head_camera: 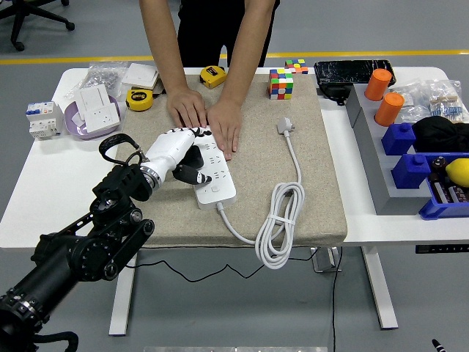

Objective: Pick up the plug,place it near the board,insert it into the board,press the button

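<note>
White table (44, 183) fills the view, a tan mat (322, 183) laid over its middle, grey floor and a yellow line beyond. Nearest, the black left arm rises from the lower left corner; its lower links run out of the picture. The white left hand (176, 155) lies over the near-left part of the power strip (212, 176), fingers (192, 176) curled down around the black plug (187, 173), which sits on the strip's left edge. The palm covers most of the plug, so whether its prongs are seated in a socket cannot be told. The strip's button is small but visible near its near end. A black cable (110, 143) loops beside the wrist.

From the strip's near end a white cord (282, 213) runs to a coil at the mat's front edge, then up to its own plug (285, 126), lying free on the mat.

Farther back, a person's two hands (209, 117) press flat on the strip's far end, hiding it; the person is cut off above the forearms.

Far left lie a breaker (42, 117), a wall socket (97, 104) on a purple roll, and a yellow tape measure (138, 98). A puzzle cube (281, 83) stands at the mat's far edge. Right, blue bins (410, 154) and orange cylinders (382, 94) crowd the table edge, partly cropped.
</note>
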